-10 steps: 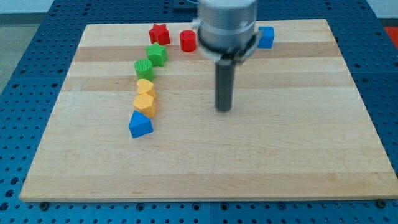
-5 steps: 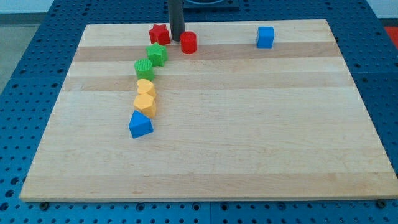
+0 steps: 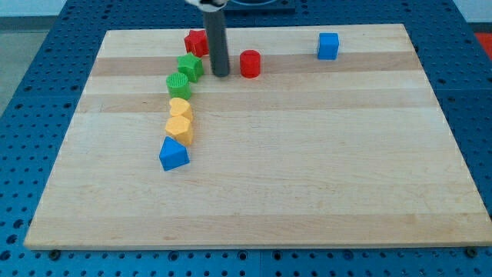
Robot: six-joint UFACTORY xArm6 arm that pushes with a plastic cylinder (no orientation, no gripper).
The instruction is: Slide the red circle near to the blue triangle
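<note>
The red circle (image 3: 250,63) stands on the wooden board (image 3: 307,154) near the view's top, right of centre-left. The blue triangle (image 3: 173,155) lies lower at the view's left, at the bottom end of a curved row of blocks. My tip (image 3: 221,74) is down on the board just left of the red circle, between it and the green star (image 3: 191,66), a small gap from each.
A red star (image 3: 196,41) sits at the top, partly behind the rod. Below the green star come a green circle (image 3: 178,84), a yellow heart (image 3: 180,108) and a yellow hexagon (image 3: 180,128). A blue cube (image 3: 328,45) stands at the top right.
The tip moved from above-left of the red circle down towards the view's bottom. The red circle shifted to the right and slightly down.
</note>
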